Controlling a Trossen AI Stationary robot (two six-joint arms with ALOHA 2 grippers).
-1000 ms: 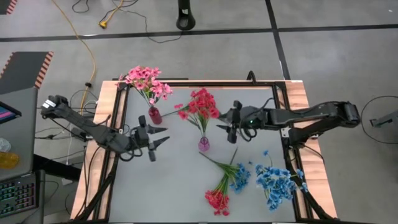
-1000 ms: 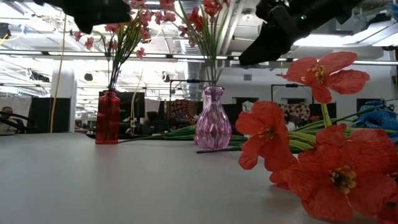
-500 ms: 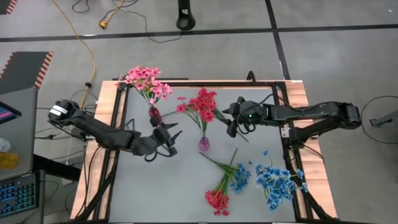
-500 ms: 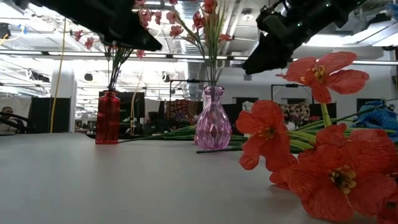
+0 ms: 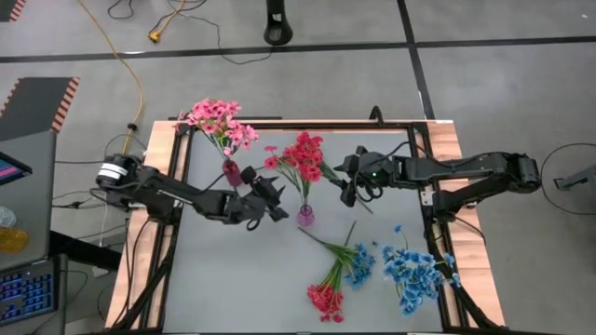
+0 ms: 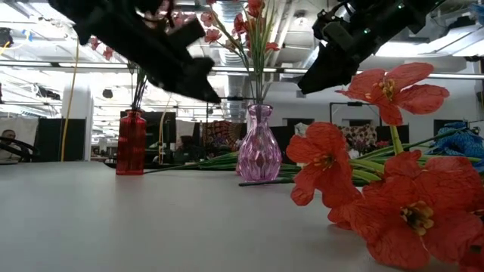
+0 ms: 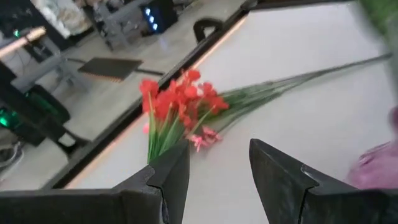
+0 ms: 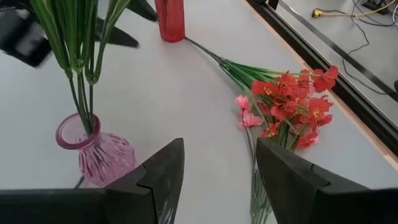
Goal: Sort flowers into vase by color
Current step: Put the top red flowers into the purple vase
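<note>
While your left gripper (image 5: 277, 198) hovers open and empty beside the purple vase (image 5: 305, 216), your right gripper (image 5: 345, 186) waits open, also empty. Loose flowers (image 5: 337, 272) lie on the table (image 5: 233, 279).

Place was robotics lab in open office hall: bright ceiling lights (image 6: 45, 57), desks, yellow cable (image 5: 130, 65) on grey floor.

Pink flowers (image 5: 216, 119) stand upright in a red vase (image 5: 232, 172) at far left. Red flowers (image 5: 301, 156) stand in a pink vase (image 5: 305, 216) mid-table. A red-and-blue bunch (image 5: 337, 274) and blue flowers (image 5: 412, 274) lie flat at near right.
</note>
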